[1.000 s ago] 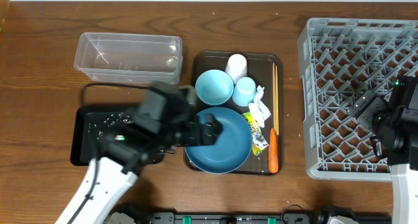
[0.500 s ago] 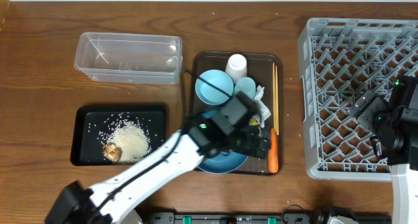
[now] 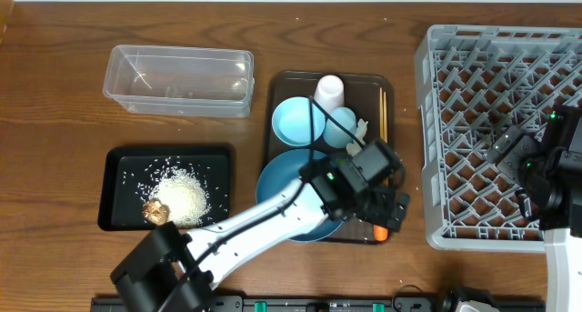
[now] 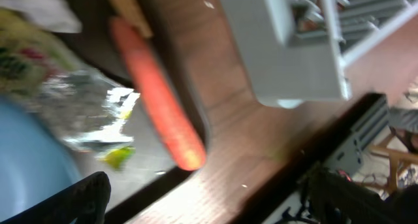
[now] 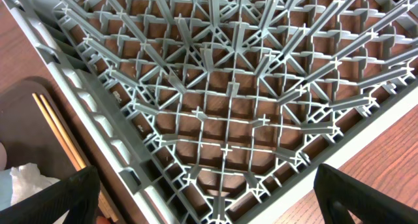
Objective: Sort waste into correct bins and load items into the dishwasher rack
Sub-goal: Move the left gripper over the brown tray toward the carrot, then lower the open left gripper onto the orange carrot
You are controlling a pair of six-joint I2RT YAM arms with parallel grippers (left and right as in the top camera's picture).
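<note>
Two pairs of jaws wide open, empty, left gripper (image 3: 386,210) mostly hiding small orange carrot (image 4: 157,106) at rim of dark tray (image 3: 269,121), right gripper (image 5: 208,178) over grey plastic lattice rack (image 5: 222,119)

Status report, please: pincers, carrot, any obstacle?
Left pincer open, empty, over carrot. Right pincer open, empty, above rack. Foil wrapper beside carrot.

Two cups (image 3: 329,90), one bowl (image 3: 296,121), one plate (image 3: 277,180), one carrot (image 4: 160,106), two chopsticks (image 3: 383,112), one rack (image 3: 482,94).
</note>
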